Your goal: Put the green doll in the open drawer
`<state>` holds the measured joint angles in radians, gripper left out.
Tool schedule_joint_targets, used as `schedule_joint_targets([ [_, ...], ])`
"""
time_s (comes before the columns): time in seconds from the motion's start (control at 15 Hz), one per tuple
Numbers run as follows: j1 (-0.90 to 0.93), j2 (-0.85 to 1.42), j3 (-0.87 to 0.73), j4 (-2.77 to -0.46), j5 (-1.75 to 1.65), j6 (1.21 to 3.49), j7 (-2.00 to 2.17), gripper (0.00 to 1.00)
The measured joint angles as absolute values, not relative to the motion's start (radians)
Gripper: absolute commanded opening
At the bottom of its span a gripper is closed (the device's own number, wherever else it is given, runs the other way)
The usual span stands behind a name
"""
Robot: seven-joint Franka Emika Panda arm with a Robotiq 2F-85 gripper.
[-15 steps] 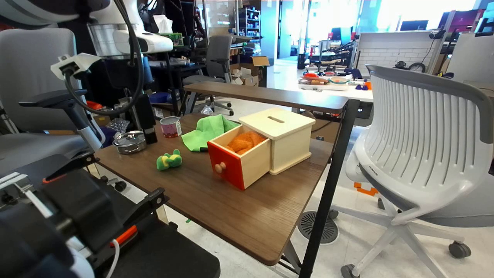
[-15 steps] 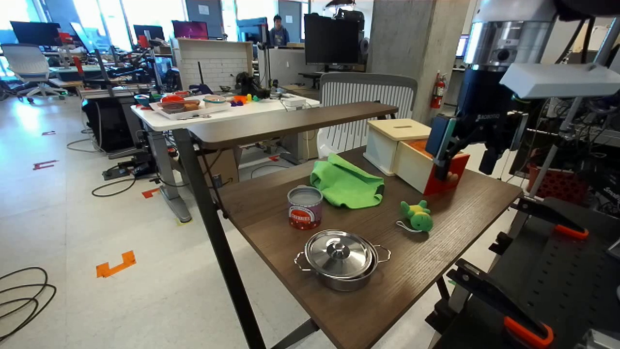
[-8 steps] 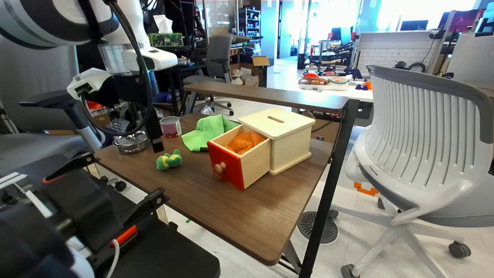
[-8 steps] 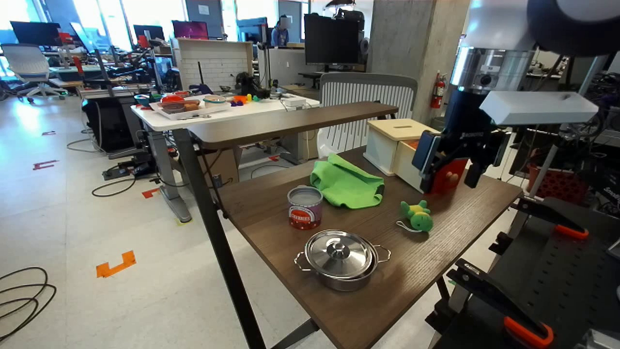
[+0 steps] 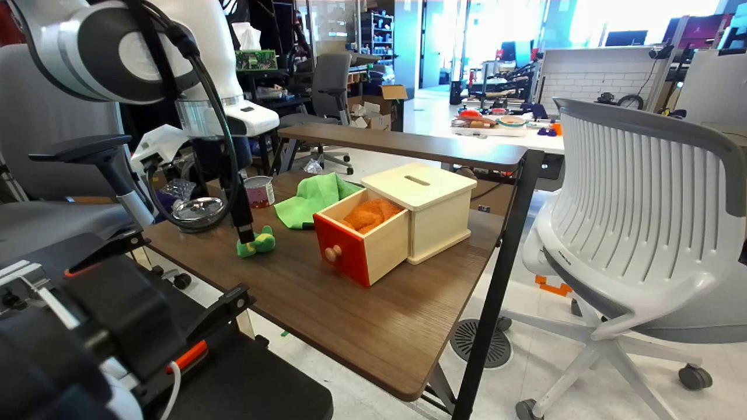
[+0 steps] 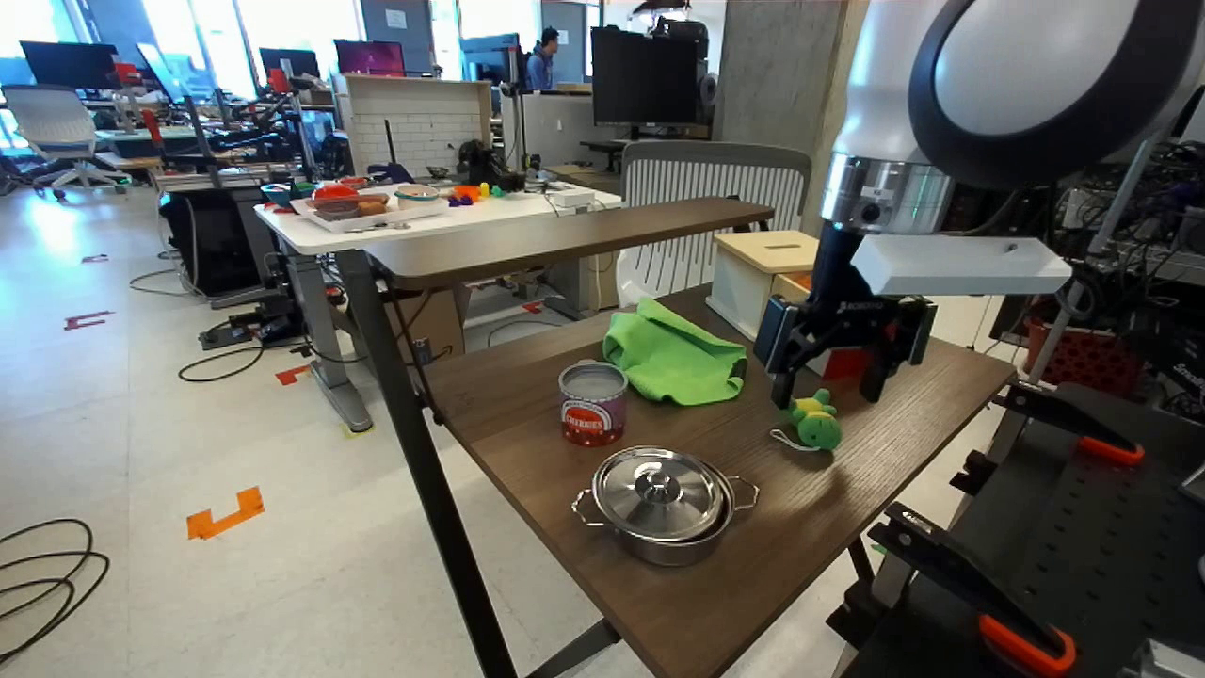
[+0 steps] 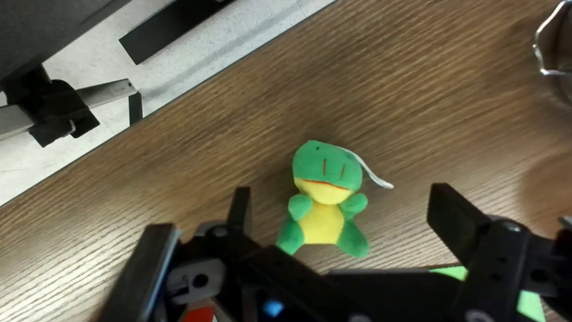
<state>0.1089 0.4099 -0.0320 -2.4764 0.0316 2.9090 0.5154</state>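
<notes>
Hovering low over the table point(image 5: 362, 326) with the gripper point(image 6: 827, 391), with jaws spread wide and pinching nothing. Find the doll point(image 7: 324, 205) face up on the table, between the jaws in the wrist view, with bare surface showing on both sides. Cannot tell the gripper's exact height above it.

Count the lining up as done, or very nearly. Count the opening of the drawer point(image 5: 382, 249) as done too: see it pulled out from the wooden box point(image 5: 440, 219), with a fuzzy orange thing point(image 5: 370, 214) inside and, by the look of things, some room to spare.

Judge 4 steps as left: closing on the doll, lifting it, carrying it across to the drawer, and letting go inside. Put the job at an early stage, then, right before the grasp, with the doll outside and near the drawer. Expect a short but raised trip, to clear the red front point(image 5: 350, 251). Mind the white loop point(image 7: 374, 177) at the doll's head, perhaps free enough to snag on a jaw or on the drawer's edge. Leave the can point(image 6: 593, 405) and the green cloth point(image 6: 673, 358) alone.
</notes>
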Motion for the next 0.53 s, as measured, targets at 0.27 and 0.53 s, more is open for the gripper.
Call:
schedule_joint_targets([
  [0.27,0.148,0.477,-0.076,-2.420,0.039,2.909,0.517,1.00],
  [0.53,0.183,0.529,-0.111,-2.380,0.042,2.909,0.520,0.56],
])
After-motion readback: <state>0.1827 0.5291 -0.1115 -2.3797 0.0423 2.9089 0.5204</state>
